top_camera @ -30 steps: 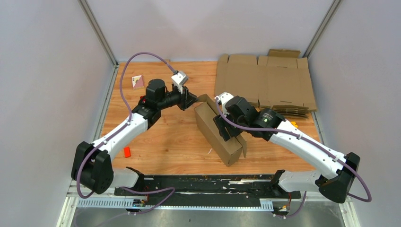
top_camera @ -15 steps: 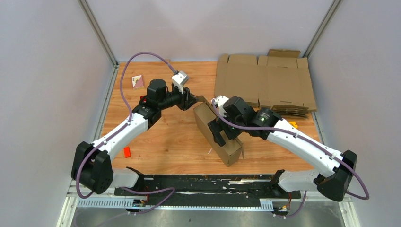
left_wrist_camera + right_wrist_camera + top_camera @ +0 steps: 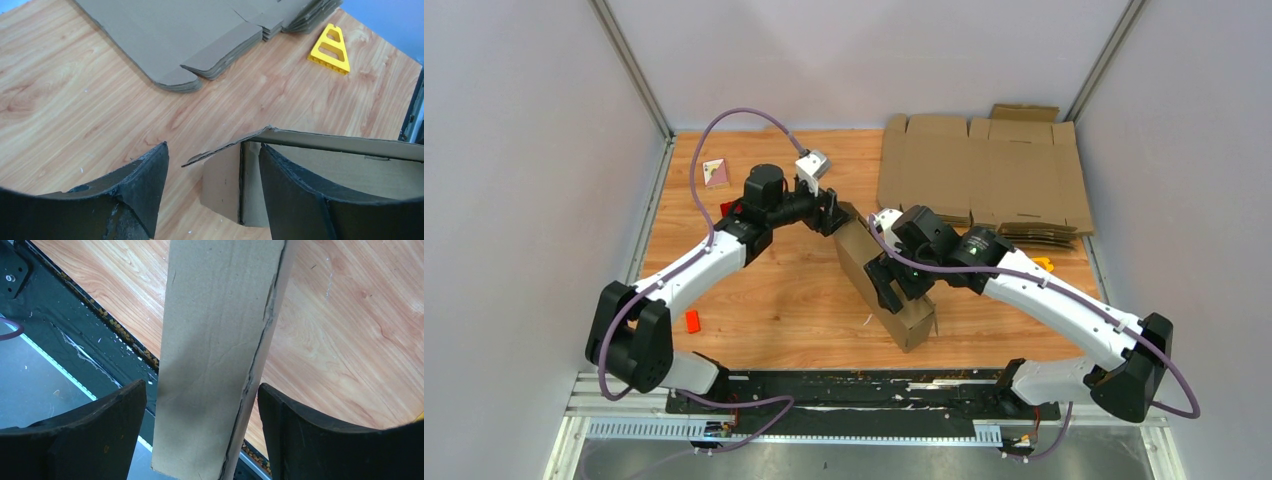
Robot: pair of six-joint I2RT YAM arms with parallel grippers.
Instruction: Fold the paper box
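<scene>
The paper box (image 3: 911, 318) is a long, narrow, folded brown box lying slantwise mid-table. My left gripper (image 3: 839, 215) is at its far end and stands open. In the left wrist view that gripper (image 3: 212, 167) has a loose end flap (image 3: 225, 150) of the box (image 3: 222, 180) poking between its fingers, touching neither. My right gripper (image 3: 892, 285) straddles the box's middle. In the right wrist view this gripper (image 3: 201, 386) is open, with the box's narrow face (image 3: 215, 340) between the fingers and a gap on each side.
A pile of flat cardboard sheets (image 3: 984, 170) lies at the back right, its edge (image 3: 165, 35) just beyond the left gripper. A yellow triangular piece (image 3: 331, 49) sits by the pile. A small pinkish box (image 3: 715, 172) and a red bit (image 3: 692, 321) lie on the left. A black strip (image 3: 864, 385) lines the near edge.
My left gripper has opened and slid slightly right toward the box's far end. My right gripper has shifted slightly toward the near edge, and its jaws have spread.
</scene>
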